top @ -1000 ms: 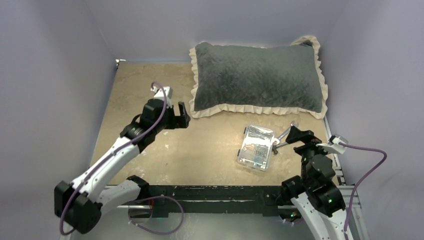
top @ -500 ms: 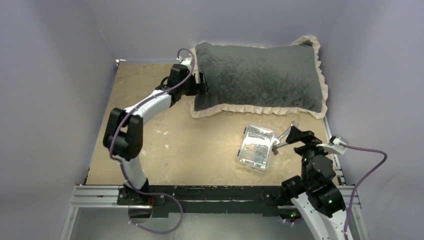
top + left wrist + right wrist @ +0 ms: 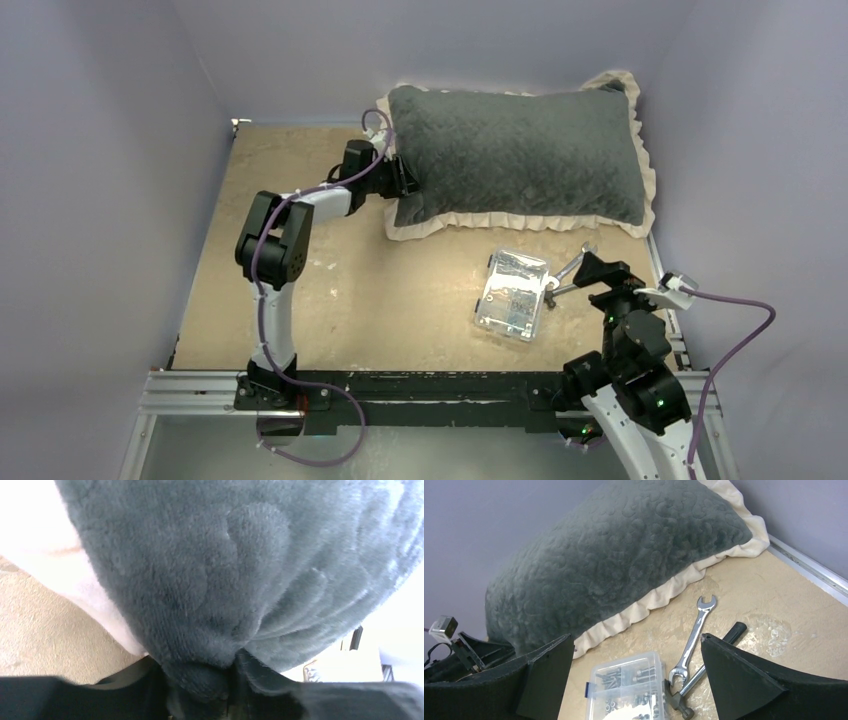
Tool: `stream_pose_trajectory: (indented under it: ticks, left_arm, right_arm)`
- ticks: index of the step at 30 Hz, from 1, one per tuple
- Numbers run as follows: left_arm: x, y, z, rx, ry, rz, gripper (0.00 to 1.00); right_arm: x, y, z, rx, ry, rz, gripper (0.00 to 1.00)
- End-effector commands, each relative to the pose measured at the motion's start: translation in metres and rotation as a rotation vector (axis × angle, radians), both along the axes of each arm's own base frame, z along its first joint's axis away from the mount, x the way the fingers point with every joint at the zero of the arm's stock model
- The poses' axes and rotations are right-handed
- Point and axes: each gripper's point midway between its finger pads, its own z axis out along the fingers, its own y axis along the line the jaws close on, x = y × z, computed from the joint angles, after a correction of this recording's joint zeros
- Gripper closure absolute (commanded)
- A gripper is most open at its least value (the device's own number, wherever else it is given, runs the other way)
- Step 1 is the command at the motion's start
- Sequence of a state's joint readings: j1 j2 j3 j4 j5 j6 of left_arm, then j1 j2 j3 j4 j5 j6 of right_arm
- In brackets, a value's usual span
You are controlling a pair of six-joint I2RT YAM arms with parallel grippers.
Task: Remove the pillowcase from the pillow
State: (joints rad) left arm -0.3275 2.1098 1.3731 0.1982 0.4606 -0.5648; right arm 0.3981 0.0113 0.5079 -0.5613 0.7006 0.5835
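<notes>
The pillowcase (image 3: 515, 150) has just been reached at its 9 o'clock end and pinched by the left jaws, so peeling can be started; the right jaws gape unused.

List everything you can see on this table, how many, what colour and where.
pillowcase: one, dark grey-green with a cream frill, stuffed full, far right of the table
plastic box: one, clear, small hardware inside, in front of the pillowcase
wrench: one, silver, just right of the box
black-handled tool: one, beside the wrench
table: one, beige
left gripper: one, black, pinching plush at the pillowcase's left end
right gripper: one, black, open, by the box and wrench
</notes>
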Motion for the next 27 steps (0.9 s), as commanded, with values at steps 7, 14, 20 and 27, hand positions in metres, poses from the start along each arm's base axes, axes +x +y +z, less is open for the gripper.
stream_pose_trajectory:
  ticks: [7,14,20,27]
  left_arm:
    - [0.015,0.055,0.054,-0.044,-0.114,0.166,1.0]
    - [0.017,0.155,0.088,0.108,-0.081,0.445,1.0]
    - [-0.015,0.187,0.109,0.197,-0.101,0.546,1.0]
    - [-0.027,0.197,0.109,0.255,-0.092,0.56,1.0]
  right_arm:
    - [0.0,-0.01,0.002,0.01,-0.01,-0.061,0.01]
    - [0.016,-0.002,0.004,-0.074,0.032,-0.032,0.01]
    - [0.058,0.018,0.005,-0.224,0.221,0.015,0.01]
    - [0.114,0.074,-0.004,-0.29,0.562,0.226,0.01]
